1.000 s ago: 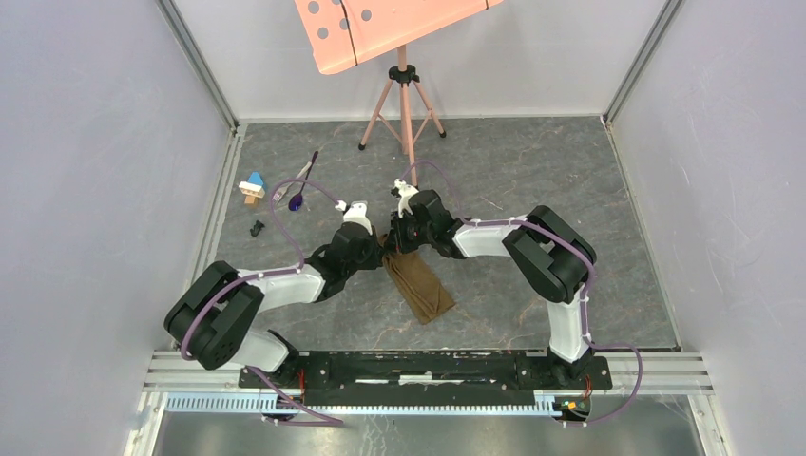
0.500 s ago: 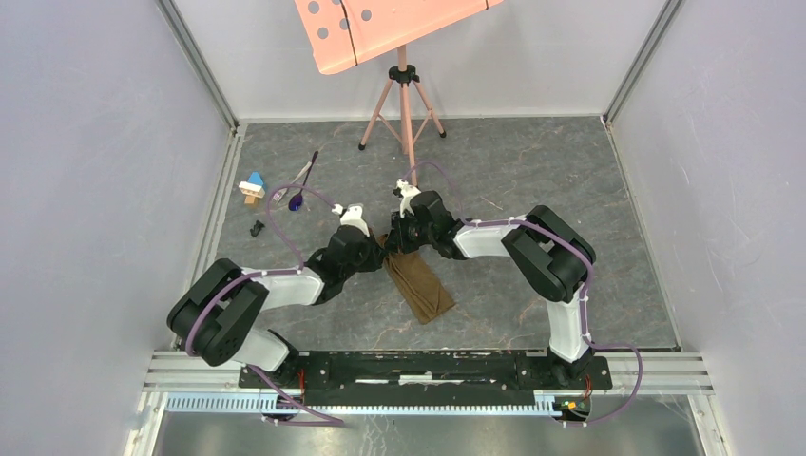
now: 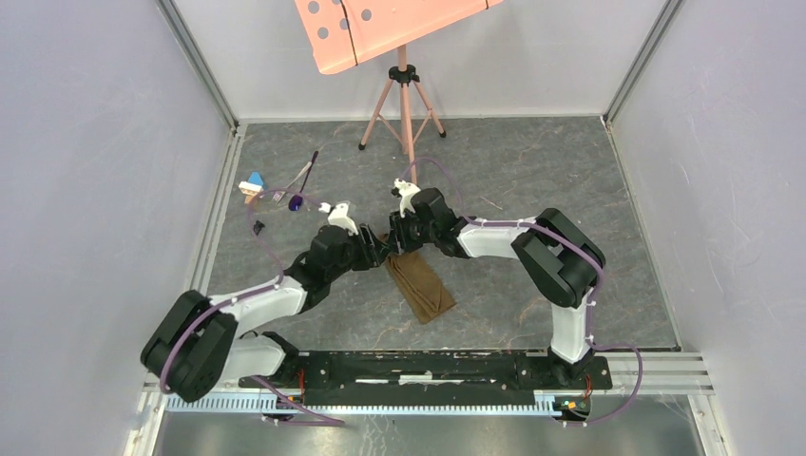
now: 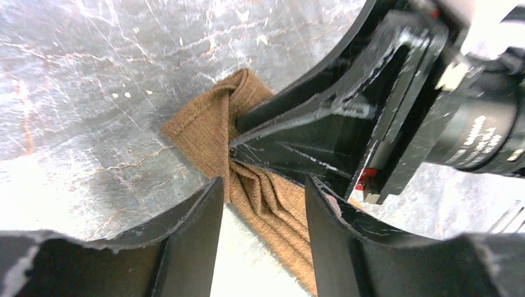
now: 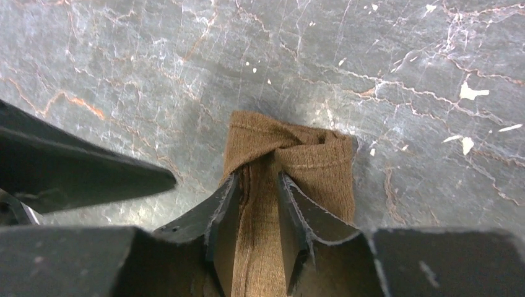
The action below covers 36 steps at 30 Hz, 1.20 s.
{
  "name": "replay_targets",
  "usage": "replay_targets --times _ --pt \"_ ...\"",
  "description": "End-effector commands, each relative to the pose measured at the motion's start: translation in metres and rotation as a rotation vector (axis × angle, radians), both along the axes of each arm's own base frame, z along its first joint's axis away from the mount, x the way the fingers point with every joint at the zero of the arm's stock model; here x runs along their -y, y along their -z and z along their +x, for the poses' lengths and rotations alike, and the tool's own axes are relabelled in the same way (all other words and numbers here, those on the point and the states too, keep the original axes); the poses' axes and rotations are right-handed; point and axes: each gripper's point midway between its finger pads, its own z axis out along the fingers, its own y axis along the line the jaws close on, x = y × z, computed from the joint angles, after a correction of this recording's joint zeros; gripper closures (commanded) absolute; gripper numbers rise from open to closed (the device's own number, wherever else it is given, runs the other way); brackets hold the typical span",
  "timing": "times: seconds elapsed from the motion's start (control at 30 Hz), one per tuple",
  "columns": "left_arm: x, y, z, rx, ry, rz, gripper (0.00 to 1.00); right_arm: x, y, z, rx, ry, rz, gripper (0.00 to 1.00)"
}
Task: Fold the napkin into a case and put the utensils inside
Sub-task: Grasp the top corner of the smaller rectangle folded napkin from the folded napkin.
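Grey marbled table [image 3: 532,180], olive-brown napkin [image 3: 423,290] folded into a narrow strip mid-table, left gripper [image 4: 263,185] spread wide at its far end, right gripper [image 5: 257,178] narrowly parted there — a cloth ridge between its fingers, utensils [image 3: 297,201] far left — well apart.

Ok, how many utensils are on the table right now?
2. The spoon and the fork lie side by side at the far left, next to the toy block, away from the napkin. Others could be hidden under the arms.
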Motion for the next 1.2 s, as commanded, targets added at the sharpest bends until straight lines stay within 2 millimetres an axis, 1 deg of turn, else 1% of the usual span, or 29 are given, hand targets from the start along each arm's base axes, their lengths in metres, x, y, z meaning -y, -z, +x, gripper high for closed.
replay_targets --times 0.0,0.1,0.2,0.33,0.4,0.43,0.47,0.5,0.53,0.57,0.63,0.73,0.8,0.9,1.0,1.07,1.17 --pt "-0.009 -0.029 -0.002 0.018 -0.021 -0.083 0.39 0.006 -0.022 0.002 0.063 -0.038 -0.051 0.63" --pt "-0.024 -0.039 0.000 -0.005 -0.054 -0.090 0.34 0.010 -0.031 0.000 0.075 -0.065 -0.083 0.59" --pt "-0.036 -0.037 0.003 -0.086 -0.097 -0.109 0.34 0.014 -0.039 -0.003 0.091 -0.078 -0.095 0.56" --pt "-0.042 -0.030 0.009 -0.173 -0.140 -0.177 0.33 0.018 -0.040 -0.005 0.104 -0.089 -0.109 0.56" --pt "-0.041 -0.023 0.013 -0.207 -0.146 -0.192 0.33 0.014 -0.036 -0.007 0.095 -0.108 -0.098 0.57" --pt "-0.040 -0.019 0.014 -0.225 -0.143 -0.206 0.34 0.011 -0.034 -0.007 0.089 -0.118 -0.092 0.59" --pt "-0.036 -0.014 0.014 -0.246 -0.133 -0.225 0.35 0.008 -0.033 -0.008 0.085 -0.125 -0.086 0.61" --pt "-0.033 -0.012 0.016 -0.252 -0.124 -0.245 0.39 0.005 -0.032 -0.009 0.083 -0.131 -0.083 0.64" --pt "-0.029 -0.008 0.016 -0.266 -0.110 -0.264 0.43 0.002 -0.032 -0.009 0.083 -0.135 -0.077 0.66" --pt "-0.025 -0.004 0.016 -0.279 -0.097 -0.275 0.51 0.000 -0.030 -0.009 0.082 -0.135 -0.074 0.68" --pt "-0.023 0.006 0.016 -0.304 -0.099 -0.284 0.58 -0.005 -0.027 -0.010 0.075 -0.141 -0.069 0.72" --pt "-0.025 0.025 0.017 -0.336 -0.123 -0.271 0.63 -0.011 -0.022 -0.012 0.064 -0.154 -0.067 0.74" --pt "-0.024 0.035 0.015 -0.359 -0.130 -0.281 0.64 -0.015 -0.018 -0.013 0.062 -0.158 -0.068 0.74" --pt "-0.018 0.044 0.012 -0.382 -0.119 -0.312 0.70 -0.017 -0.013 -0.012 0.065 -0.156 -0.079 0.73" --pt "-0.015 0.050 0.010 -0.396 -0.115 -0.320 0.73 -0.018 -0.013 -0.013 0.066 -0.155 -0.081 0.74" --pt "-0.014 0.053 0.009 -0.399 -0.113 -0.324 0.76 -0.019 -0.013 -0.012 0.071 -0.145 -0.079 0.80" --pt "-0.015 0.057 0.006 -0.405 -0.120 -0.319 0.80 -0.022 -0.013 -0.008 0.080 -0.124 -0.060 0.92"
